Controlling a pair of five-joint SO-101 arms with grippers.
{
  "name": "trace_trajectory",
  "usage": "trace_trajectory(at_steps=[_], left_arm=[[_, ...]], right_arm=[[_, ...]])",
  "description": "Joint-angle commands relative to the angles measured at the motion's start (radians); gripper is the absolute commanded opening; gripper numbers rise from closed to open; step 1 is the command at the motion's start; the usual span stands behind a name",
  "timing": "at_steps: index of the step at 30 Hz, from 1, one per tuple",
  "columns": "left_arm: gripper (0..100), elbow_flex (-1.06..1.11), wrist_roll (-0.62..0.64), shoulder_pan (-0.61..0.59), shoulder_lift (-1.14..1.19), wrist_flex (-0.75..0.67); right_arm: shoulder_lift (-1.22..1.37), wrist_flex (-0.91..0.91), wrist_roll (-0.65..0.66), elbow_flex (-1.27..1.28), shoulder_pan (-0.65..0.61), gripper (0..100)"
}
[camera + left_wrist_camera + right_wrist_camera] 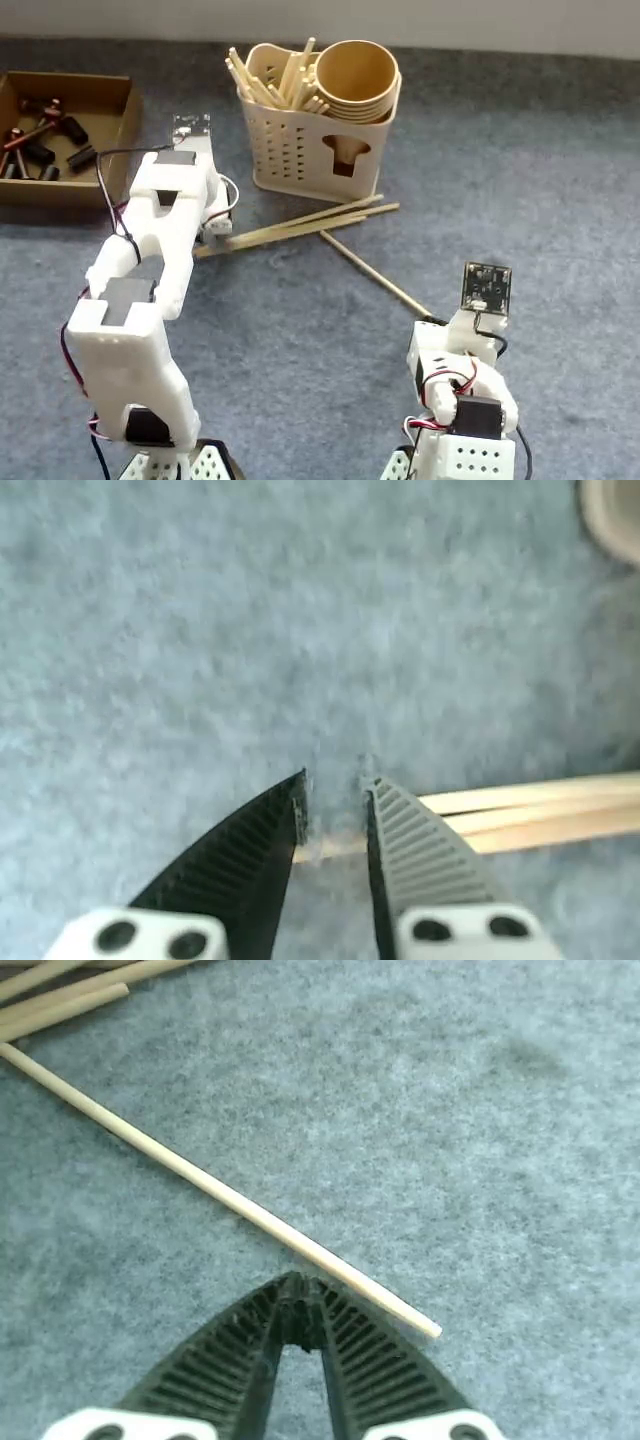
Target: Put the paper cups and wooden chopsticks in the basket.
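A cream slotted basket stands at the back and holds stacked paper cups and several wooden chopsticks. A bundle of chopsticks lies on the carpet in front of it. My left gripper is open low over the bundle's near end, and the sticks' tips show between its fingers. A single chopstick lies slanted to the right. Just short of that stick's end, my right gripper is shut on nothing.
A cardboard box with dark small parts sits at the back left. Grey carpet covers the whole table. A corner of the basket shows in the left wrist view. Open carpet lies to the right of the basket.
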Motion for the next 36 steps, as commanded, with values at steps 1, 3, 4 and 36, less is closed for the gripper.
trace_trajectory(at_steps=[1,3,4,36], left_arm=[[10,-0.005,0.023,0.045,-0.067,0.101],[10,-0.007,0.025,0.051,-0.082,0.144],[10,-0.008,0.023,0.051,-0.090,0.167],[10,0.045,-0.885,0.035,-0.274,0.258]], right_arm=[[0.002,-0.016,0.008,0.101,0.005,0.5],[0.002,-0.016,0.008,0.101,0.005,0.5],[0.002,-0.016,0.008,0.101,0.007,0.5],[0.004,-0.016,0.008,0.101,0.007,0.5]])
